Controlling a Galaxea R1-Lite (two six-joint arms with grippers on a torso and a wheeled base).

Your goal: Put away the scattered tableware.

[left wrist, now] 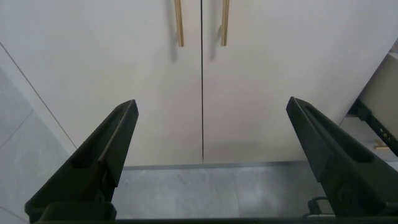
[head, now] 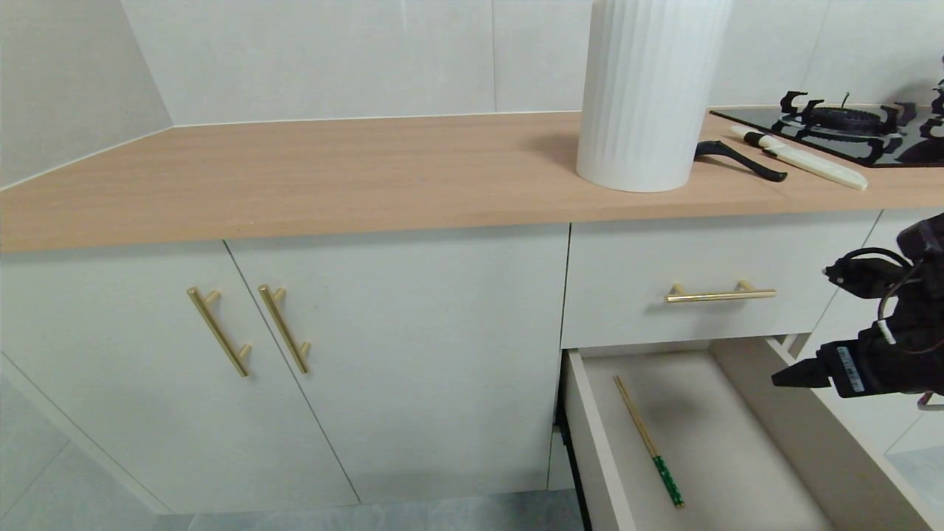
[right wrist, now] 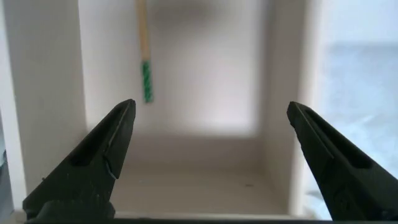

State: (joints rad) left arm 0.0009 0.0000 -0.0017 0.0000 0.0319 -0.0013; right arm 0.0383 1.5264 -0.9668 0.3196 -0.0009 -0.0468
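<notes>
One pair of chopsticks: lies inside the open drawer (head: 590, 420), so it counts as stowed.
Right gripper (right wrist: 211, 106): fingers apart, empty, over that drawer.
Left gripper (left wrist: 212, 102): fingers apart, idle facing cabinet doors (left wrist: 261, 93).
Knife (head: 800, 156): on the counter (head: 332, 177), probably next.

A kitchen, wooden countertop (head: 332, 177) over white cabinet doors (head: 413, 354), black gas hob (head: 841, 122) set into it, tiled wall (head: 332, 59) behind, chopsticks (head: 649, 442) in an open drawer (head: 590, 435).

No legible text anywhere. Small white sticker (head: 849, 369) on the black right arm (head: 896, 365) carries print, too small to read.
</notes>
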